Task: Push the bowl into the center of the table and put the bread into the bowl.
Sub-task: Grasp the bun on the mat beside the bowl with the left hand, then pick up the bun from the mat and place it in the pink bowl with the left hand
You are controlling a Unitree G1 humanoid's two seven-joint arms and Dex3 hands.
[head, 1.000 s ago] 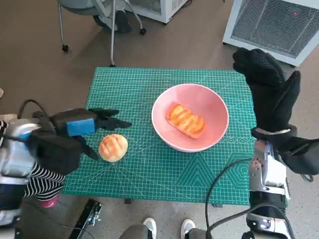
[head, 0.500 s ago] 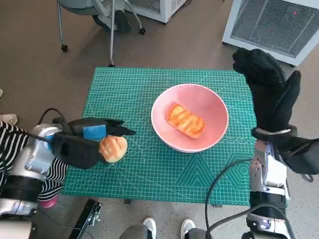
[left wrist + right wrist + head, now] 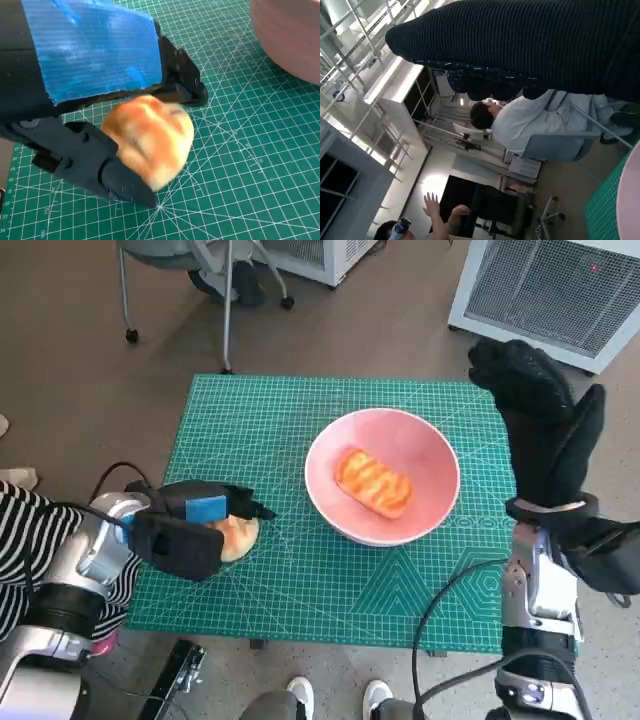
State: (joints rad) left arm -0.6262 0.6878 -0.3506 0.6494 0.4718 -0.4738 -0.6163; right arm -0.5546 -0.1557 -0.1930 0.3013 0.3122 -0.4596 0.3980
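Here the left hand [image 3: 190, 528] has its black fingers [image 3: 100, 165] closed around the round bun [image 3: 150, 140], low on the green mat [image 3: 300, 580]. The pink bowl [image 3: 382, 475] sits well off to its right, a glazed bread [image 3: 373, 481] inside. The right hand [image 3: 540, 430] is raised beside the bowl, apparently empty with fingers apart.

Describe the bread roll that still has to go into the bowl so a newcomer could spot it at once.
On the green mat, look left of the pink bowl, near the mat's left edge. The round golden roll sits there between the fingers of the left hand. The other bread is longer, striped orange, and already inside the bowl.
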